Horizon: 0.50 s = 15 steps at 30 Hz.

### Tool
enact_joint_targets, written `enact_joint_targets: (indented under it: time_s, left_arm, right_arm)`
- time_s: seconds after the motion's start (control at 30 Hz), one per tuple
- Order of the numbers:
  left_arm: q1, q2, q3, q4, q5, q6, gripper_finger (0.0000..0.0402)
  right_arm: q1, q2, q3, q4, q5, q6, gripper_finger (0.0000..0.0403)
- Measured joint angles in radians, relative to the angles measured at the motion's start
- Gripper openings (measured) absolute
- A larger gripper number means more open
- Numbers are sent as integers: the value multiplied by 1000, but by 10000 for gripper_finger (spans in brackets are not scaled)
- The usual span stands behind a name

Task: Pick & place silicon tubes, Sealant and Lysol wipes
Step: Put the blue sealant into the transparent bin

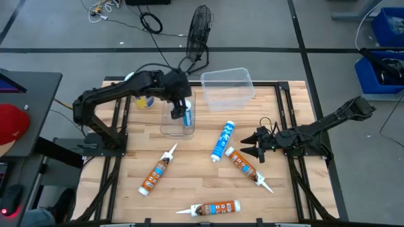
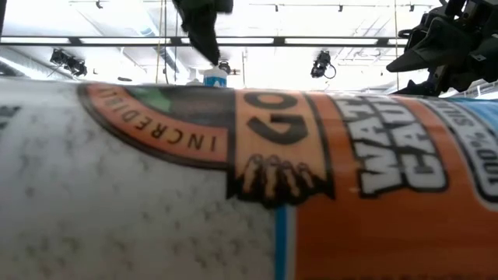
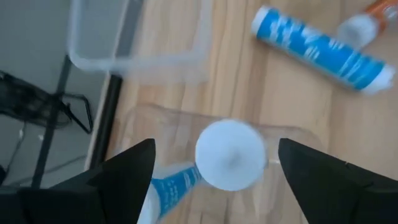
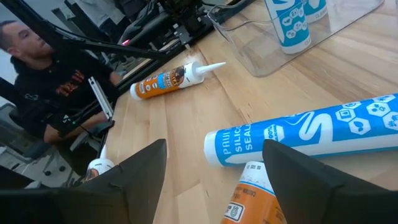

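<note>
Even overhead light on the bench (image 1: 202,183), bright ceiling glare across the low view's top, caulk tube (image 2: 249,187) looming blurred, white cap (image 3: 230,154) soft in left wrist view

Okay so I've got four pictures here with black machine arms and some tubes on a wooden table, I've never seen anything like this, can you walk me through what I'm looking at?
These are two robot arms at a wooden table, seen by four cameras at one moment. One camera looks straight down from above. One sits at table height, and an orange caulk tube right in front of it fills its picture. One rides on each arm's wrist.

The left gripper hangs open over a clear bin, above a blue-and-white tube standing upright inside it. The right gripper is open beside another blue-and-white tube lying flat. Neither holds anything.

Three orange tubes lie on the table: and. A second clear bin sits at the far edge. A person sits beyond the table.
</note>
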Motion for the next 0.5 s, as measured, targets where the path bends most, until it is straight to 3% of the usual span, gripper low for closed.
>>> enact_joint_targets:
  time_s: [0.33, 0.5]
  left_arm:
    - [-110, -22, 208, -60, -6, -33, 348]
    - [-205, -21, 216, -133, -86, -35, 348]
  right_arm:
    - [-20, 0, 19, -15, 8, 5, 272]
    - [-19, 49, 168, -154, -1, -92, 272]
